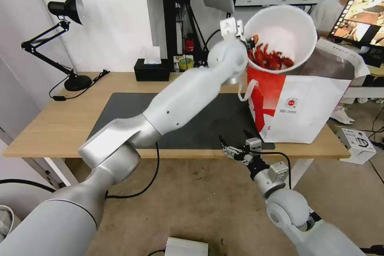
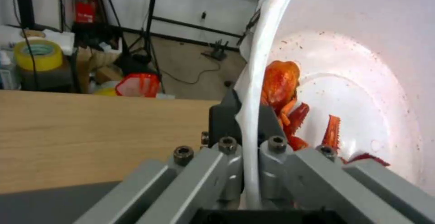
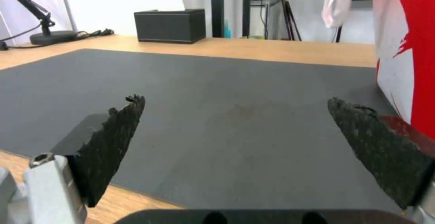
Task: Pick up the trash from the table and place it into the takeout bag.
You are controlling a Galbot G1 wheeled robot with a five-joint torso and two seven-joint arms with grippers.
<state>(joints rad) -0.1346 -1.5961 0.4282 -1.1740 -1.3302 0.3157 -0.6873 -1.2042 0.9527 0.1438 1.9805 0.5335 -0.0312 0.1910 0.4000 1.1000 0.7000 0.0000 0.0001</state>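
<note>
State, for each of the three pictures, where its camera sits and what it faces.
Head: high, looking down at the table and takeout bag; both arms show.
Left wrist: behind the left gripper, pinching the bowl rim.
Right wrist: low at the table edge, between open right gripper fingers, facing the mat.
Shared: bowl, bag, mat.

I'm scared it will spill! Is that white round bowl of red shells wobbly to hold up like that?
Probably a bit. The left gripper pinches only the thin rim of the white round bowl, so it may flex. It is tilted over the white-and-red takeout bag, so the loose red shells could slide out.
</note>
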